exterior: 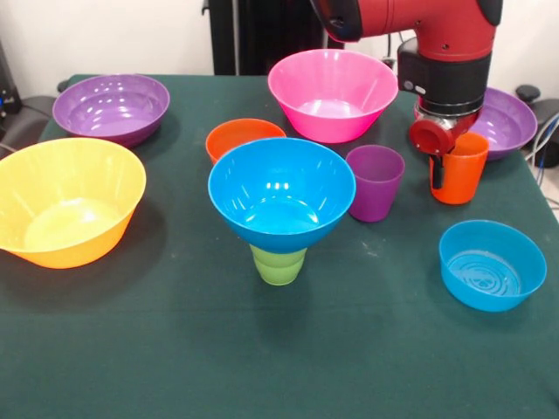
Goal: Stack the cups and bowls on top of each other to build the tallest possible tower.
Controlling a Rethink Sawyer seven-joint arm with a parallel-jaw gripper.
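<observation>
Orange cup [461,170] at right of frame, pinched at its rim by my end effector [438,157]; medium blue bowl [281,192], empty, sits on green cup [279,264].

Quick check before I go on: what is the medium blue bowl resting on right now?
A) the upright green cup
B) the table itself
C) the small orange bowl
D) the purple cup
A: the medium blue bowl sits on top of the green cup, which stands upright on the table; the purple cup and the small orange bowl stand apart behind it.
</observation>
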